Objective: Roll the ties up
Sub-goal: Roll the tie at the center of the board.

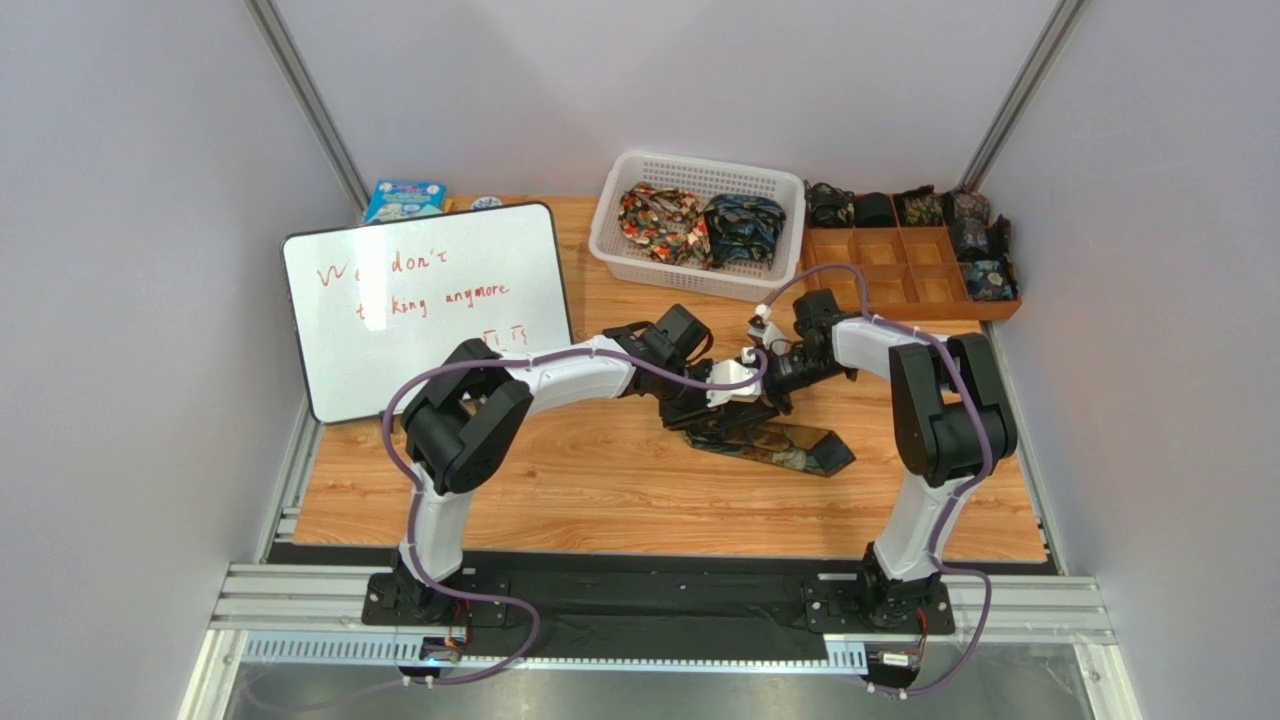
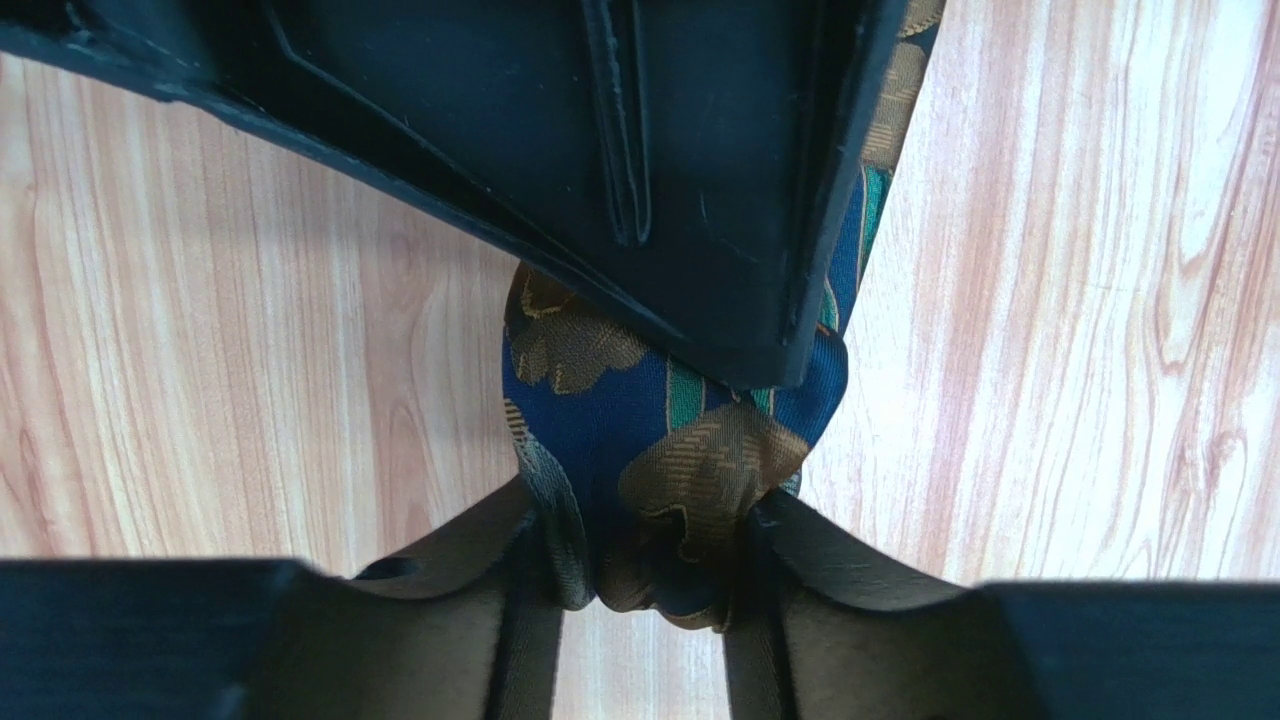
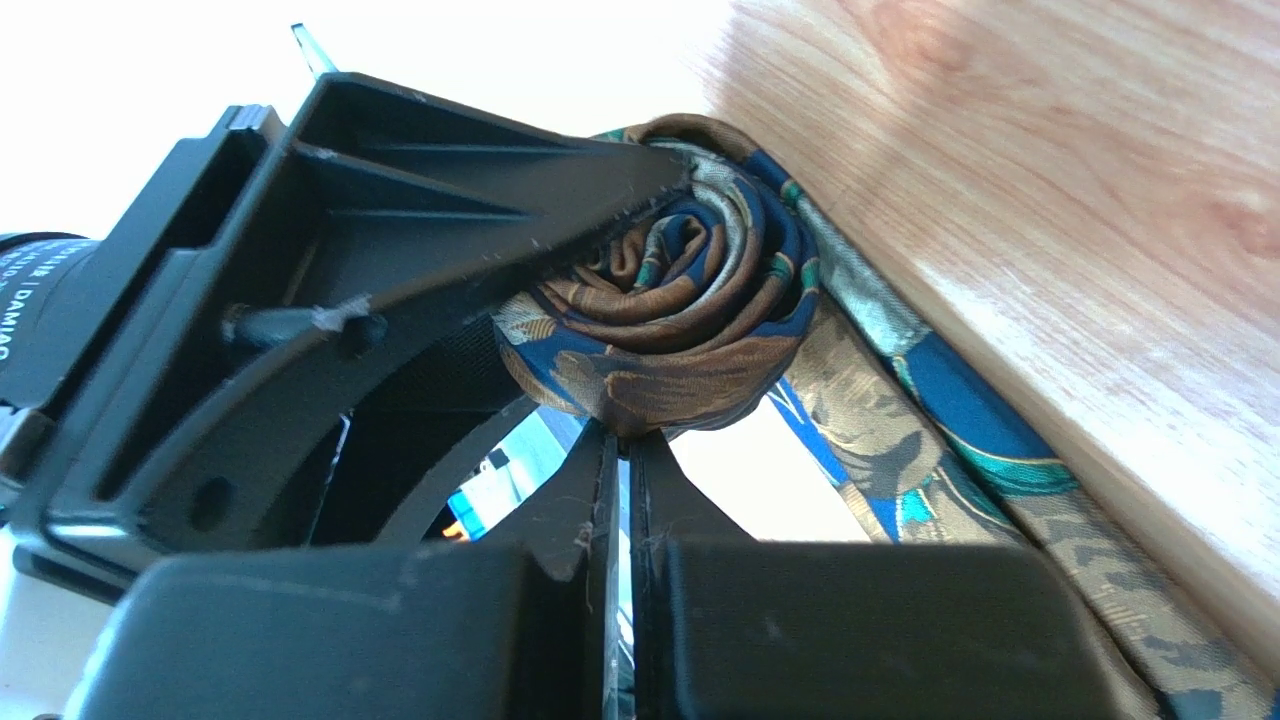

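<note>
Overall light: bright, even, from overhead.
Shadows: soft and short on the pale wood-grain tabletop [image 1: 601, 495].
Glare: white rectangular whiteboard [image 1: 428, 308] shines, its red writing partly washed out; the right wrist view's upper left is blown to white.
Focus: dark blue and gold patterned fabric tie [image 2: 661, 428] sharp in both wrist views; left gripper [image 2: 649, 567] body at the frame's bottom soft; wood in the right wrist view blurred.
Edges: grey metal frame posts [image 1: 301, 90] lean outward in the top view.
</note>
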Tool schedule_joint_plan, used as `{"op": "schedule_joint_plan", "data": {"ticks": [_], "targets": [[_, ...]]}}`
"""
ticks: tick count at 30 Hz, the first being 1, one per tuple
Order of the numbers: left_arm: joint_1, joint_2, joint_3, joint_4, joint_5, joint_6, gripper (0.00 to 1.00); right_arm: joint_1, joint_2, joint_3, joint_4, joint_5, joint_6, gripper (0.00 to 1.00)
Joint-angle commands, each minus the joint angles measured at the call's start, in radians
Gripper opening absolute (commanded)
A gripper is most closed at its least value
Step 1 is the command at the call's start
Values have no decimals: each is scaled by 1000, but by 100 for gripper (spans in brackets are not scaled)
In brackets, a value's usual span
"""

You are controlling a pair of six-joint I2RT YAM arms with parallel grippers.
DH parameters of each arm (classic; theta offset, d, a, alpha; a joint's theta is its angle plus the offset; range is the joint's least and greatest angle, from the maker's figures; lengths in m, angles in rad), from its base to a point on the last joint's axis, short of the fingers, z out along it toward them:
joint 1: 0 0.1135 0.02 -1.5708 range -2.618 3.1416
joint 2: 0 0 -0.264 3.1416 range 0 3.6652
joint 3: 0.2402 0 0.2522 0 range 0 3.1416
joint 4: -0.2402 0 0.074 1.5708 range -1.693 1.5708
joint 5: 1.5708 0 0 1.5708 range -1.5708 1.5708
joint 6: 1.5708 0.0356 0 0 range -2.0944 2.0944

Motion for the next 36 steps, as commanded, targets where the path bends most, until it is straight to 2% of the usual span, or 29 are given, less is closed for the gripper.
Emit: {"op": "schedule_joint_plan", "data": {"ticks": [1,5,11,19,20,23,24,28,29,33,36], "targets": [[4,-10,1,-59,17,7,48,-40,41,-19,-44,115,-66,0],[5,-27,2,-54,48,-2,50,-82,83,-17,-82,155,-104,0],[13,-76,-39,15,98,-32,73,-108,84,-23,-110,226,-144,0],[13,-62,-4,85,210,-75,79,-106,132,10,-173,316,-195,0],[11,-47,21,85,221,-77,85,-106,136,13,-174,323,-198,0],[-2,-27,53,88,247,-68,88,-108,150,15,-176,323,-201,0],[-8,-24,55,88,250,-59,91,-106,156,18,-174,315,-199,0],[-39,-27,48,93,230,-28,93,-108,158,27,-174,300,-193,0],[-41,-28,44,99,223,-28,99,-106,155,29,-174,297,-193,0],[-58,-10,52,113,143,-2,98,-108,149,26,-176,263,-196,0],[-68,22,74,114,108,4,89,-103,137,24,-176,226,-205,0]]}}
